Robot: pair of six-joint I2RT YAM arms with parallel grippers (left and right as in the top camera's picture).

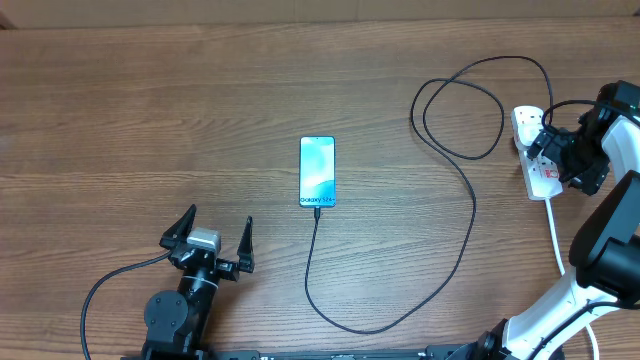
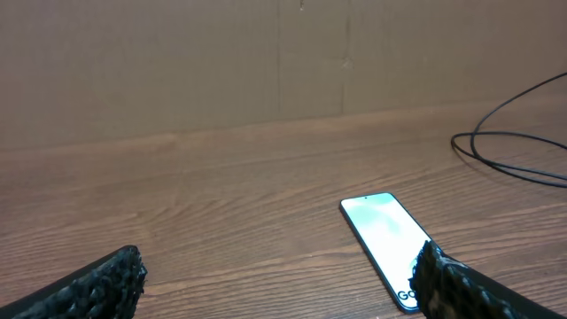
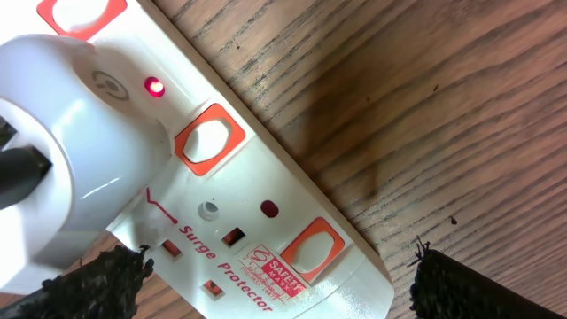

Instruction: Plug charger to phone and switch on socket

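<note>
The phone (image 1: pixel 317 171) lies flat mid-table with its blue screen lit; in the left wrist view the phone (image 2: pixel 384 232) sits ahead to the right. The charger's black cable (image 1: pixel 462 240) meets the phone's near end, curves right and loops up to the white socket (image 1: pixel 533 148). My left gripper (image 1: pixel 208 236) stands open and empty, near and to the left of the phone. My right gripper (image 3: pixel 283 285) hangs open just above the socket (image 3: pixel 266 232). The fingertips (image 3: pixel 478 288) straddle its end beside an orange-framed switch (image 3: pixel 312 248). A white plug (image 3: pixel 80 133) sits in the socket, beside the socket's own lit red light.
The socket's thick white cord (image 1: pixel 553 235) runs toward the table's near edge under my right arm. A loop of the black cable (image 2: pixel 514 164) lies at the right. A brown wall (image 2: pixel 266 62) backs the table.
</note>
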